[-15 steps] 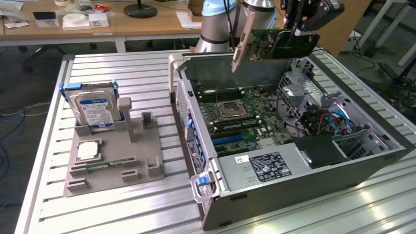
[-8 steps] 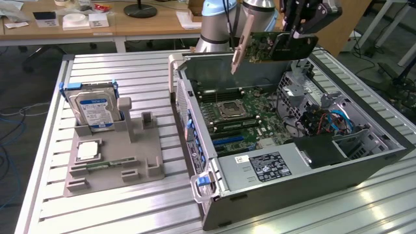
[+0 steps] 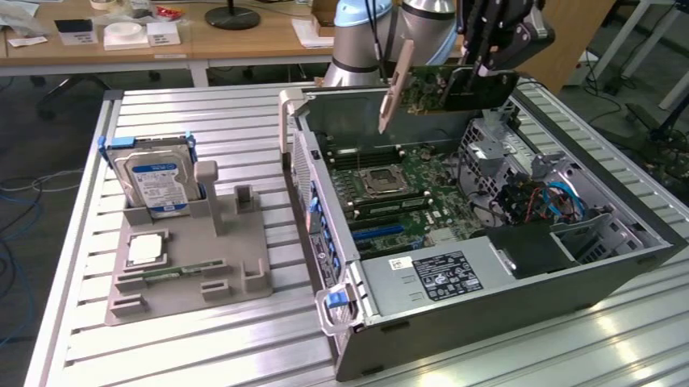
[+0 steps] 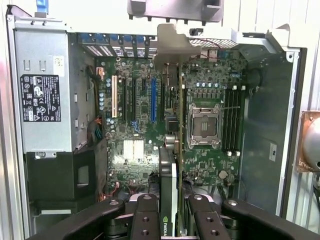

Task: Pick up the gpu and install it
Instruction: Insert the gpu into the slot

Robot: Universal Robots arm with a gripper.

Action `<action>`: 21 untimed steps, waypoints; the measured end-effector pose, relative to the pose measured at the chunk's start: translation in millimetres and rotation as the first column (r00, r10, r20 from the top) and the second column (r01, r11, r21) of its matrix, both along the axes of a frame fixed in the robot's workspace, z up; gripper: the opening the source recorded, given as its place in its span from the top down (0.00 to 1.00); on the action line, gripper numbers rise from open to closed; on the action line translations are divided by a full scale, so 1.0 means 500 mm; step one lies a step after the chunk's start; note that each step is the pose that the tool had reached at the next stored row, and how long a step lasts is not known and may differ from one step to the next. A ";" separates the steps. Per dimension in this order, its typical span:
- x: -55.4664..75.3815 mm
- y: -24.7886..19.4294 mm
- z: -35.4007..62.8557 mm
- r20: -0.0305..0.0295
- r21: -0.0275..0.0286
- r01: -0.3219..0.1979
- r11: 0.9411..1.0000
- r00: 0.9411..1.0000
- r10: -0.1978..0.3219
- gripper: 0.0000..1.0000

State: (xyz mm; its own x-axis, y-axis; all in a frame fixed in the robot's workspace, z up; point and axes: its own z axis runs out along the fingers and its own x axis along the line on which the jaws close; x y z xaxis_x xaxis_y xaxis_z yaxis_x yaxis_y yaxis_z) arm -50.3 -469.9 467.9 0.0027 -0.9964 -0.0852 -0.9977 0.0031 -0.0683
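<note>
Hand [image 3: 482, 71] with gpu [image 3: 428, 90] above case [image 3: 517, 310]

This looks like a robotics lab or workshop. A robot arm [image 3: 366, 32] stands at a slatted aluminium table [image 3: 194, 355], and its gripper [image 3: 482, 71] holds a gpu [image 3: 431, 87]. Below the gripper lies an open PC case [image 3: 603, 266] with its motherboard [image 3: 398, 193] bare. Well to the side of the gripper, a grey fixture [image 3: 226, 266] holds a hard drive [image 3: 156, 181] and other parts. Beyond the gripper are wooden desks [image 3: 258, 40] with clutter, and loose cables [image 3: 13, 201] lie on the floor.
</note>
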 end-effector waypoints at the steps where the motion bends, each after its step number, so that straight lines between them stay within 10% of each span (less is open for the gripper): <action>1: -0.001 0.0000 -0.004 0.000 0.000 0.000 1.000 1.000 0.000 0.73; 21: -0.010 0.0000 -0.076 0.000 0.000 -0.008 1.000 1.000 0.008 0.73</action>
